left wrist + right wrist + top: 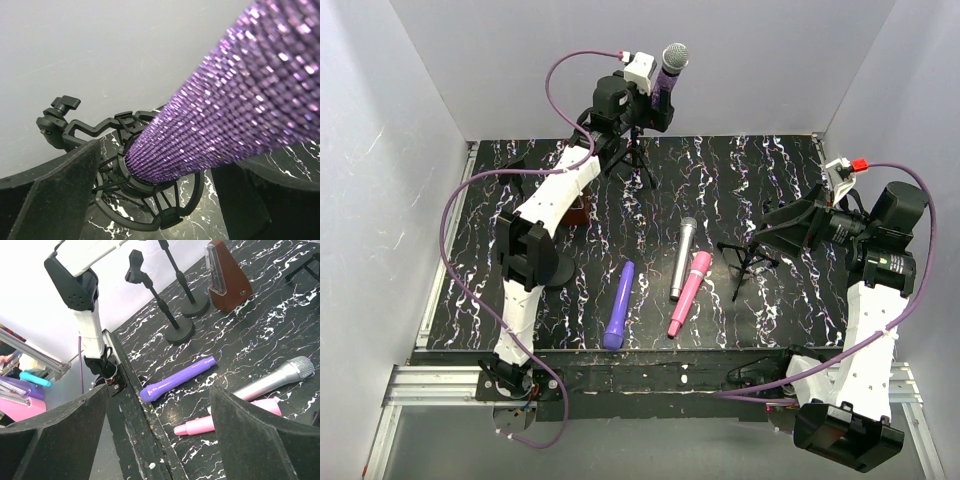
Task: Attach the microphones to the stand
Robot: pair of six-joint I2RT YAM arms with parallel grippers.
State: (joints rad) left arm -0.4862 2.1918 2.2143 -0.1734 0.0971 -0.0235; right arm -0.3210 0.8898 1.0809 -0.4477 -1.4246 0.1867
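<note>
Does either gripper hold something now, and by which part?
Nothing is gripped. The left gripper stands open around the body of the glittery microphone; the right gripper is empty.

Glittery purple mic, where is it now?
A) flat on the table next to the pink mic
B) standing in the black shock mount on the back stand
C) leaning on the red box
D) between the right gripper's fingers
B: the left wrist view shows the glittery purple mic running down into the ring of the black shock mount, and the top view has it upright over the back stand.
</note>
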